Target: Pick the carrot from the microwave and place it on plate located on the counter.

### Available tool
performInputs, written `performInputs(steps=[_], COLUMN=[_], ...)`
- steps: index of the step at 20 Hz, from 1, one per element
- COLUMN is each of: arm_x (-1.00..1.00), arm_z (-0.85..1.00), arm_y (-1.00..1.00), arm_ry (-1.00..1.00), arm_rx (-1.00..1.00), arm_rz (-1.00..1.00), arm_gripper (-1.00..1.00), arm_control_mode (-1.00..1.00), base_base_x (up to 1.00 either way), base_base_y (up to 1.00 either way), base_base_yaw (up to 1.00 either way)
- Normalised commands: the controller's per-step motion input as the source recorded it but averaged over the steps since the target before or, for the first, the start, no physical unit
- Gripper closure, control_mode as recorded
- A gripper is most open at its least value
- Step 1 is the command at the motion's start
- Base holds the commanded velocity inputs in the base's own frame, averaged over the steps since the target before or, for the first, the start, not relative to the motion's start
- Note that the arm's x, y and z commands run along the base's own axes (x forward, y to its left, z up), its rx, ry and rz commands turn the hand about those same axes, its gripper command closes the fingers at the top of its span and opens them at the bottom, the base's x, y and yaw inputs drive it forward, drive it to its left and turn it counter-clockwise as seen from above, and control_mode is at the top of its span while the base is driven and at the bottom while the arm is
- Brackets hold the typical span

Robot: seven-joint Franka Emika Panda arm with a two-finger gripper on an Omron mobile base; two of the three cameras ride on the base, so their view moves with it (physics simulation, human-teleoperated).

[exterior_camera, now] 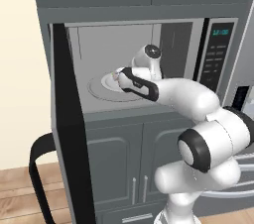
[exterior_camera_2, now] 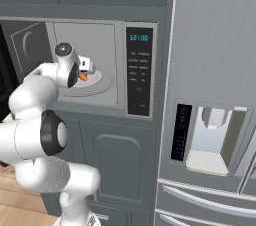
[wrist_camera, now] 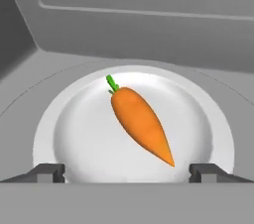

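carrot (wrist_camera: 140, 125): lies on a white plate (wrist_camera: 79, 143) inside the microwave (exterior_camera: 99, 54), green top toward the back wall, tip toward the hand; it slants across the plate's middle. in the right base view it shows as a small orange spot (exterior_camera_2: 84, 76) just past the hand.
white plate: sits on the round turntable (exterior_camera: 96, 91) on the cavity floor.
gripper (wrist_camera: 127, 172): jaws spread wide, one tip low at each side of the hand view, holding nothing; the carrot lies between and beyond them, not touched.
arm: reaches in through the microwave's opening, hand above the turntable.
door (exterior_camera: 69, 134): black, swung fully open to the left.
keypad (exterior_camera_2: 138, 75): black panel right of the cavity, blue display at its top.
fridge (exterior_camera_2: 215, 95): grey, right of the microwave, with a dispenser recess.
cabinets (exterior_camera: 124, 163): dark grey, below the microwave.
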Motion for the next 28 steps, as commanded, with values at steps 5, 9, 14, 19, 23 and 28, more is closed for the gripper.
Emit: performInputs(steps=[5, 9, 14, 19, 23, 28], arm_x=[0.56, 0.40, 0.41, 0.36, 0.12, 0.00], arm_z=[-0.05, -0.41, -0.35, -0.18, -0.25, -0.12], arm_y=[0.02, 0.00, 0.00, 0.00, 0.04, 0.04], arm_ry=[0.06, 0.00, 0.00, 0.02, 0.05, 0.04], arm_rx=[0.00, 0.00, 0.00, 0.00, 0.00, 0.00], arm_rz=[0.00, 0.03, 0.01, 0.00, 0.00, 0.00], arm_gripper=[-1.00, -1.00, -1.00, -1.00, 1.00, 1.00], arm_control_mode=[-1.00, -1.00, -1.00, -1.00, -1.00, -1.00], base_base_x=[0.00, 0.00, 0.00, 0.00, 0.00, 0.00], base_base_y=[0.00, 0.00, 0.00, 0.00, 0.00, 0.00], base_base_yaw=[0.00, 0.00, 0.00, 0.00, 0.00, 0.00])
